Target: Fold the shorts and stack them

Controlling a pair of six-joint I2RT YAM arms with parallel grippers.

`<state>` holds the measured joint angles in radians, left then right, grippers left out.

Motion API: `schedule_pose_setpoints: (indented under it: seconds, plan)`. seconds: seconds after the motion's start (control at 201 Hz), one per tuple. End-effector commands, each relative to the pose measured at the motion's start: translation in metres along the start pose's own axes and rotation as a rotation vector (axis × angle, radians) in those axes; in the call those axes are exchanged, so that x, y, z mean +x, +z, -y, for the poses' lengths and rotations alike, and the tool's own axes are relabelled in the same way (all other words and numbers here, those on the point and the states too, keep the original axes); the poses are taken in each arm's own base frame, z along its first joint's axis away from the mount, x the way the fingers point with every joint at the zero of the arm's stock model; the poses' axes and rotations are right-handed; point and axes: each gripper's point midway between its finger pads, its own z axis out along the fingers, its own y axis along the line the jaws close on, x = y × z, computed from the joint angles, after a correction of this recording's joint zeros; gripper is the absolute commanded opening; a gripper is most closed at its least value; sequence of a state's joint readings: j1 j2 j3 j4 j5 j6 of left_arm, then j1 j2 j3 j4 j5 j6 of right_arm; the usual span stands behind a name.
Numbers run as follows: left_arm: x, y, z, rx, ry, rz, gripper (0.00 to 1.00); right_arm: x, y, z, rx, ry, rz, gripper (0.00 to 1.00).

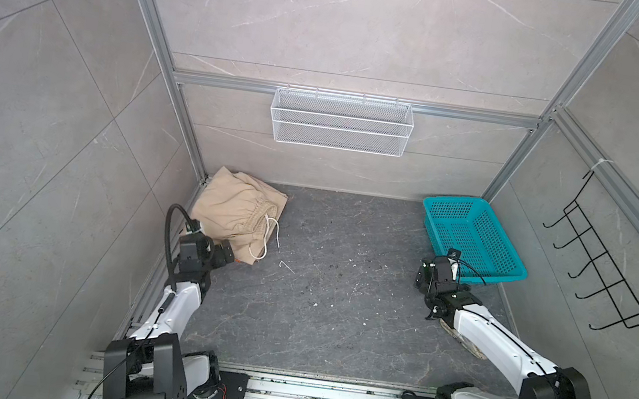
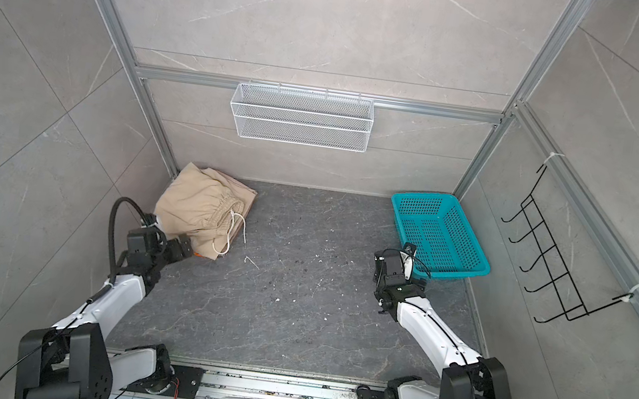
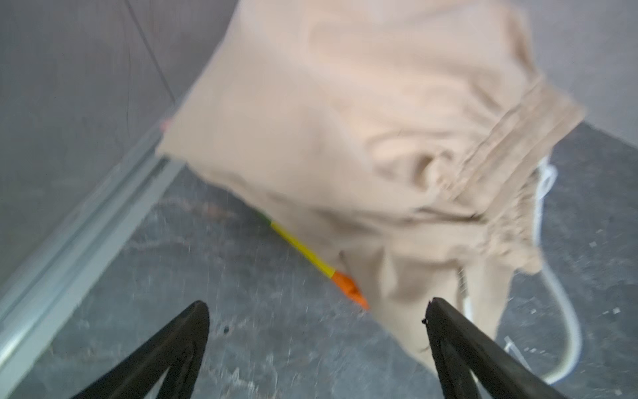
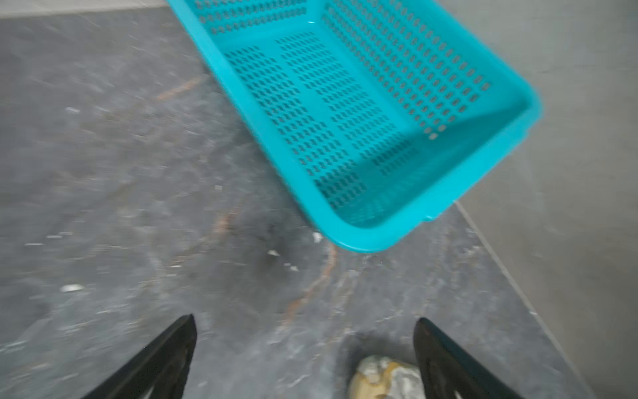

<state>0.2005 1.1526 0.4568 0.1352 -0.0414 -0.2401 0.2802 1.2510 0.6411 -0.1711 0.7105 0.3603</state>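
**Desk:** Where are the shorts right now?

**Me:** I have the beige shorts (image 1: 237, 208) heaped at about ten o'clock on the dark table (image 1: 338, 295), tucked into the far corner against the wall. The gathered waistband is on the heap's three o'clock side. The white drawstring (image 1: 267, 240) trails onto the table towards five o'clock.

**Desk:** Only that pair?

**Me:** No. In my left wrist view a strip of the rainbow-striped shorts (image 3: 303, 250), yellow then orange, pokes out from under the beige pair. In both top views I get only an orange tip at the heap's six o'clock. The beige pair lies on top of it.

**Desk:** Your left gripper?

**Me:** The left gripper (image 3: 316, 305) sits low at the heap's seven o'clock. Its fingers are spread wide, with bare table and a corner of the beige cloth between them. One fingertip lines up with the beige hem, but that view is blurred, so I cannot tell whether it touches.

**Desk:** And the right?

**Me:** My right gripper (image 4: 305, 317) is spread just as wide and has hold of nothing. It hangs over the table at the seven o'clock corner of the teal basket (image 4: 362, 241). The basket stands at two o'clock on the table, by the right wall. A yellowish lump (image 4: 383, 376) lies beside one right finger; I cannot tell what it is
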Motion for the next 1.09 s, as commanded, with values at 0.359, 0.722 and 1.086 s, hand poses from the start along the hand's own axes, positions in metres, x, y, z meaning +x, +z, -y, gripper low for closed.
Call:
schedule_pose_setpoints:
  seconds: [0.359,0.722,1.086]
  plan:
    - [-0.029,0.020,0.031,0.137,0.130,0.237,1.00,-0.032,0.014,-0.041,-0.141,-0.048,0.398,0.99]
    - [-0.017,0.044,0.064,0.230,0.284,0.176,1.00,-0.021,0.010,-0.036,-0.241,0.037,0.478,0.99]
    - [-0.011,0.043,0.054,0.192,0.260,0.246,1.00,-0.019,0.041,-0.042,-0.321,0.058,0.378,0.99]
